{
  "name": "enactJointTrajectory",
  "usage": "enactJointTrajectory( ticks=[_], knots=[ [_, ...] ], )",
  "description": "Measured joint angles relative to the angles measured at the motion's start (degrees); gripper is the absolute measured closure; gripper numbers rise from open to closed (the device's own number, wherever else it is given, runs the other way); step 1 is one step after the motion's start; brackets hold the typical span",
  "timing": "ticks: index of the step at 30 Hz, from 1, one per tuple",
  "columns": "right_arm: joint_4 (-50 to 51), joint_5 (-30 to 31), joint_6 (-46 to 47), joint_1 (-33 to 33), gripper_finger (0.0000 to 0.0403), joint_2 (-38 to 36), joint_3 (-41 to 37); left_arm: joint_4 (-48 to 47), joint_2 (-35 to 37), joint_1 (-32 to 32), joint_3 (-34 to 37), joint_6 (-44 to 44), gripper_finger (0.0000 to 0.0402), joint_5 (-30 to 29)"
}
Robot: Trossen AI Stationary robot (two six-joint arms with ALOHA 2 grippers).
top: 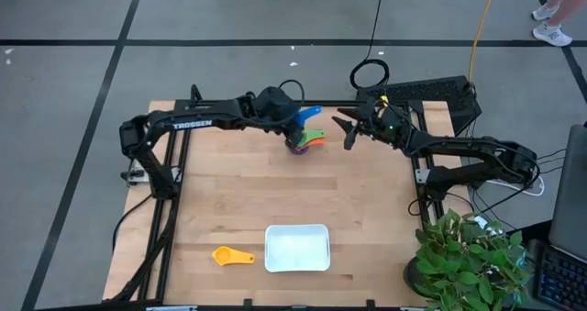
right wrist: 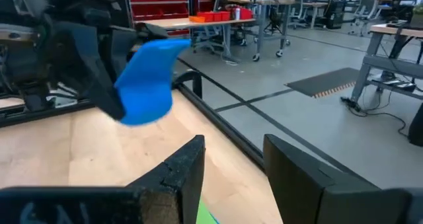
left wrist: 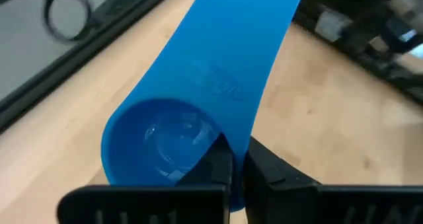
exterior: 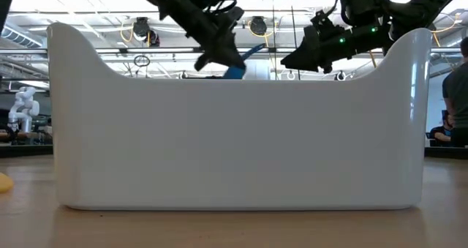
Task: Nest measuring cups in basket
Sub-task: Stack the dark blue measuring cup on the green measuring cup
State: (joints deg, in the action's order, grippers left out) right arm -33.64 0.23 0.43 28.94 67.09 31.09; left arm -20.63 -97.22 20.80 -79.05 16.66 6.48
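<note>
**Kid 1:** Two big dark arms reach over the wooden table (top: 220, 183). What else is big?

**Kid 2:** After the arms, the white basket (top: 297, 248). It sits low in the middle of the high view, and it fills almost the whole low view.

**Kid 1:** What is the left gripper (top: 295, 127) doing?

**Kid 2:** It is near the top middle of the high view. Its jaws are squeezed tight on the rim of a blue measuring cup (left wrist: 198, 112). The cup is up off the table, and its flat handle points toward the right arm.

**Kid 1:** And just below it?

**Kid 2:** A little pile of cups (top: 307, 142). I see green, orange and purple bits, but I cannot count them.

**Kid 1:** And the right gripper (top: 347, 127)?

**Kid 2:** It hangs just right of the pile. Its jaws are spread apart and hold nothing.

**Kid 1:** Anything small?

**Kid 2:** A yellow cup (top: 230, 256) lies on the table, just left of the basket.
</note>
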Motion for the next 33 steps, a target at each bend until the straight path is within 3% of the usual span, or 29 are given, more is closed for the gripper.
enactJointTrajectory(
  ticks=[12, 26, 33],
  knots=[
    [-0.05, -0.19, 0.44, 0.66, 0.0257, 0.0, 0.0, 2.72, -7.58, -0.1, -0.02, -2.16, 0.0392, 3.73],
    [1.41, -0.24, 0.42, 0.66, 0.0257, 0.0, 0.0, -0.61, -12.34, 0.47, 0.01, -5.92, 0.0391, -0.98],
    [1.39, -0.25, 0.46, 0.66, 0.0257, 0.0, 0.0, -0.56, -12.34, 0.32, 0.01, -6.13, 0.0329, -0.99]
  ],
)
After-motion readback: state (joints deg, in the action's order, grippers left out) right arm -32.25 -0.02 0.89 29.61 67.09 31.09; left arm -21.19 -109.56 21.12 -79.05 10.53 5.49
